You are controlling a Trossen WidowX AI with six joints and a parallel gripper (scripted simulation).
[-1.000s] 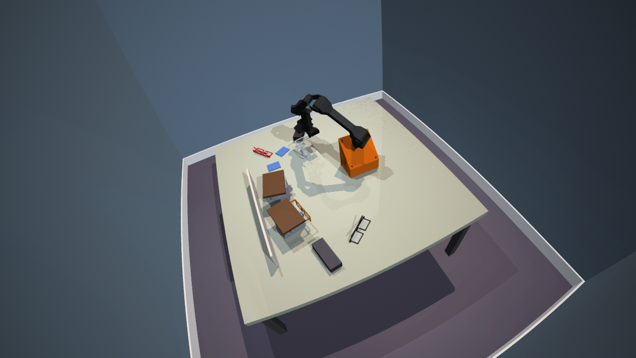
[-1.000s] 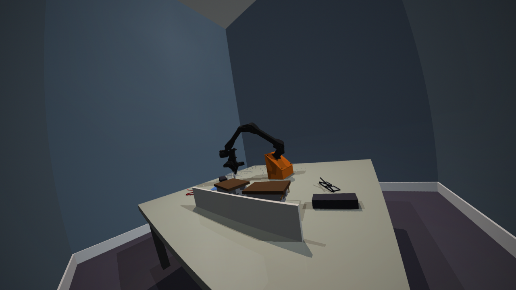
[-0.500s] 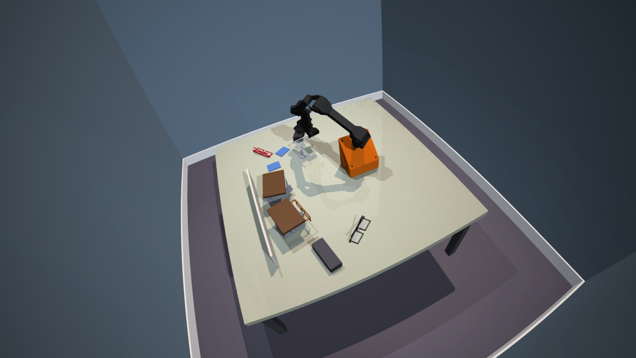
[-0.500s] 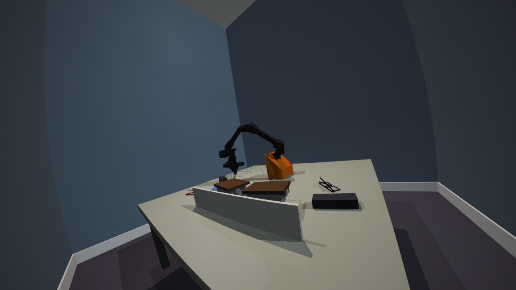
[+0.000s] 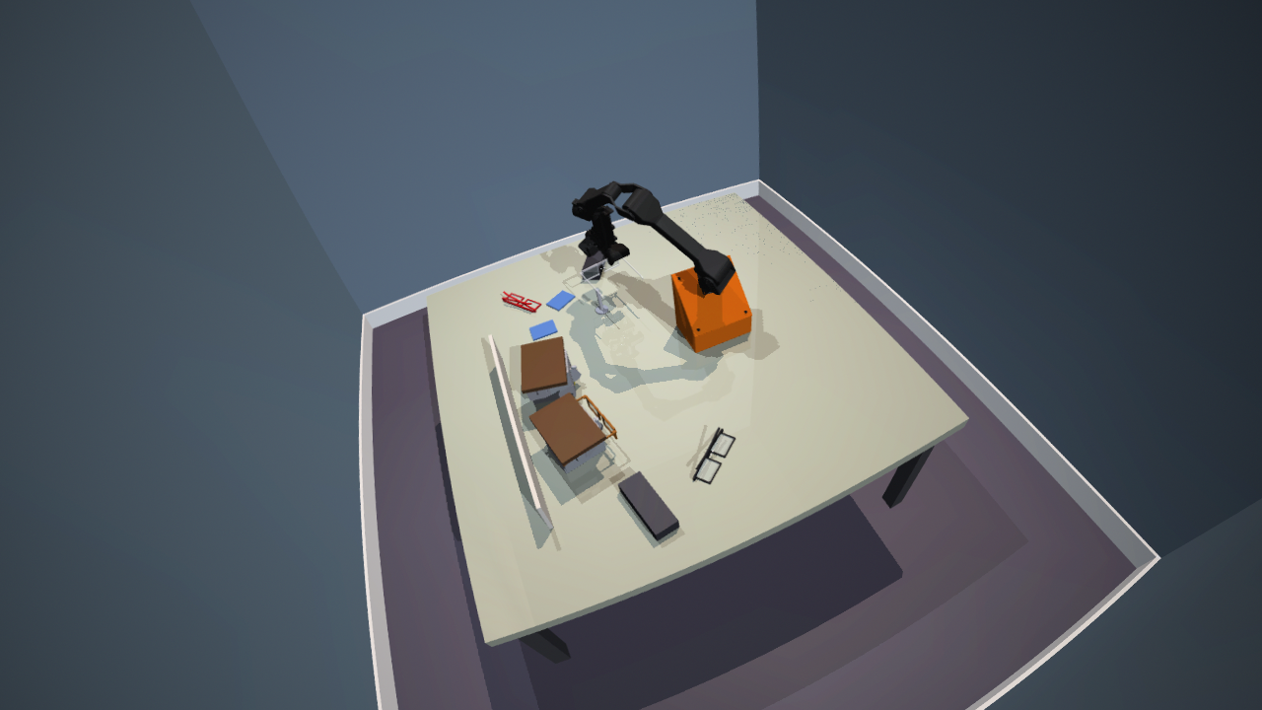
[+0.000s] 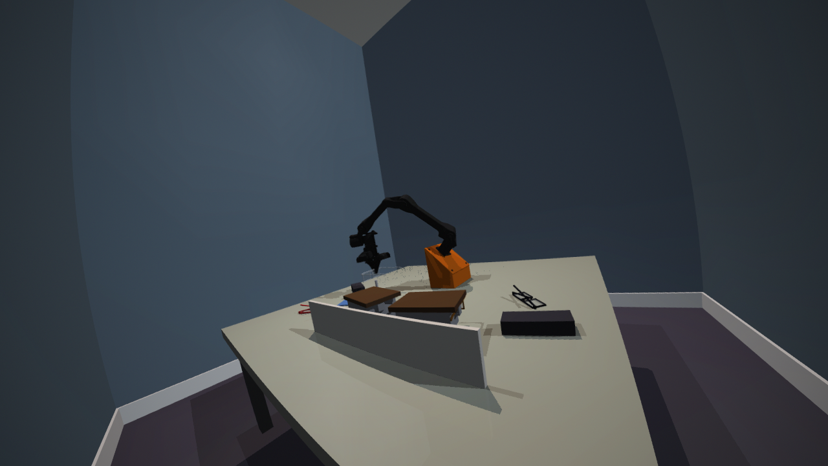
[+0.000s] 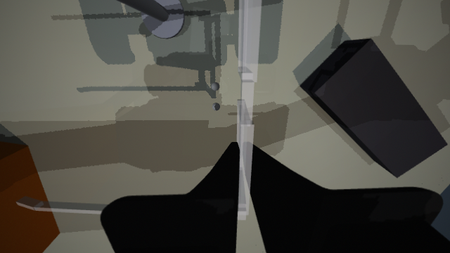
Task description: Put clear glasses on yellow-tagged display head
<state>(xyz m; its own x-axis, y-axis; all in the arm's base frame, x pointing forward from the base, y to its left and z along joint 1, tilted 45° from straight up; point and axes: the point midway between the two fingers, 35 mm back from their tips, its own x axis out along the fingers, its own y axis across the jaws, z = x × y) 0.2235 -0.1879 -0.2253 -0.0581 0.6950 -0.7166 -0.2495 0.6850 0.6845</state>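
My gripper is shut on the clear glasses, pinching the see-through frame edge-on. It holds them above the table's far side. One temple sticks out to the left in the wrist view. Two display heads with brown tops stand behind a white panel. They are the nearer-to-arm head and the other head, which wears orange glasses. I cannot see a yellow tag in any view.
A grey peg stand is below the gripper, and a small dark box is beside it. Red glasses, two blue cards, black glasses, a black case and the orange arm base are also on the table.
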